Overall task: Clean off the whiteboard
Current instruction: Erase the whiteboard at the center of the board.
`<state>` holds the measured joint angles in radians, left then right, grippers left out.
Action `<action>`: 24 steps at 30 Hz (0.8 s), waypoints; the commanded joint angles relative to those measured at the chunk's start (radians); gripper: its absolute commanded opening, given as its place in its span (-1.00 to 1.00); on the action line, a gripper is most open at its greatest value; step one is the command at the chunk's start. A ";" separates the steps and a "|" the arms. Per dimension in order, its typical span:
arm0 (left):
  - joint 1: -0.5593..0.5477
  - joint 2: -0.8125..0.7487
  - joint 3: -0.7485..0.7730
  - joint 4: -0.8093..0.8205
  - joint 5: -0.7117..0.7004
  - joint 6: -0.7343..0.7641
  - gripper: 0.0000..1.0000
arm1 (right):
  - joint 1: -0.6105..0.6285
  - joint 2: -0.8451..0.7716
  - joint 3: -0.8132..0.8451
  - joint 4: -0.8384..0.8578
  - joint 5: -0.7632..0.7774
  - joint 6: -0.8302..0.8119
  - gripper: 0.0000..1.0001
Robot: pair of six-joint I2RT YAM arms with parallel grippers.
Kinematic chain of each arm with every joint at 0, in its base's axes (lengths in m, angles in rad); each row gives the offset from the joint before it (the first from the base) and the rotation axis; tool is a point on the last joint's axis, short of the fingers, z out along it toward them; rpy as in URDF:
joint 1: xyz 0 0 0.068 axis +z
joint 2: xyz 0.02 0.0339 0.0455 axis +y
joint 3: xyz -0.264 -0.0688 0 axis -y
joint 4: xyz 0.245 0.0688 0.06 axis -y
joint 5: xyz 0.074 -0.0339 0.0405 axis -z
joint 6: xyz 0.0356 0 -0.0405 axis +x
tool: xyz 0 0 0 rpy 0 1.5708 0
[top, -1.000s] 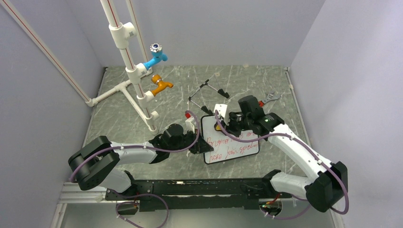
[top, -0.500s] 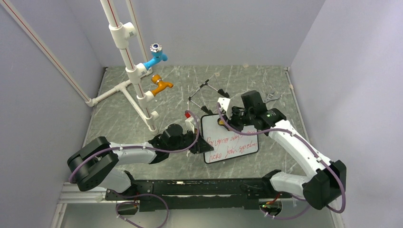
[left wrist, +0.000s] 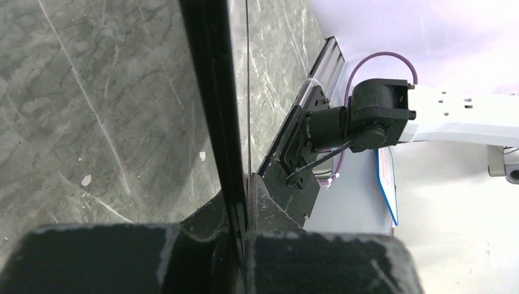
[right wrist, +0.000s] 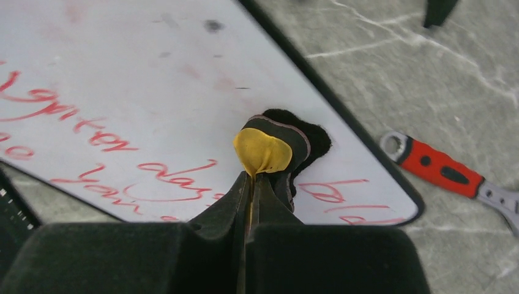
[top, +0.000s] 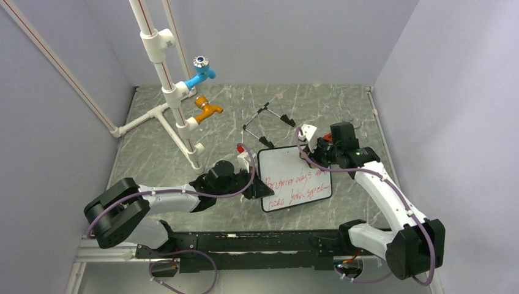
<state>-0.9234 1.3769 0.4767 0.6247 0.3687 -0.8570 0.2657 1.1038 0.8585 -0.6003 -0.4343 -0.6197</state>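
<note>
The whiteboard (top: 295, 184) lies tilted on the grey table, its upper band wiped white, with two lines of red writing across the lower part. My left gripper (top: 259, 187) is shut on the board's left edge; in the left wrist view the black frame (left wrist: 211, 92) runs up from between the fingers (left wrist: 242, 211). My right gripper (top: 308, 153) is shut on a yellow-and-black eraser (right wrist: 272, 147), which is pressed on the whiteboard (right wrist: 122, 73) near its top right corner. Red strokes show on both sides of the eraser.
A red-handled wrench (right wrist: 437, 168) lies on the table just past the board's right corner. A black wire stand (top: 269, 118) lies behind the board. A white pipe rack (top: 174, 104) with a blue tap (top: 201, 75) and an orange tap (top: 208, 111) stands at the back left. Walls close in on three sides.
My right gripper has swept the eraser to the right along the board's top, from its left part to the right corner. The left gripper has kept its hold on the left edge.
</note>
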 commanded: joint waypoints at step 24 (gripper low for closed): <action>-0.019 -0.050 0.016 0.112 0.094 0.101 -1.00 | 0.051 -0.015 -0.071 -0.084 -0.137 -0.116 -1.00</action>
<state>-0.9222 1.3712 0.4706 0.6231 0.3569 -0.8799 0.2592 1.1076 0.8246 -0.5804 -0.4389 -0.6418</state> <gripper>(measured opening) 0.066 0.007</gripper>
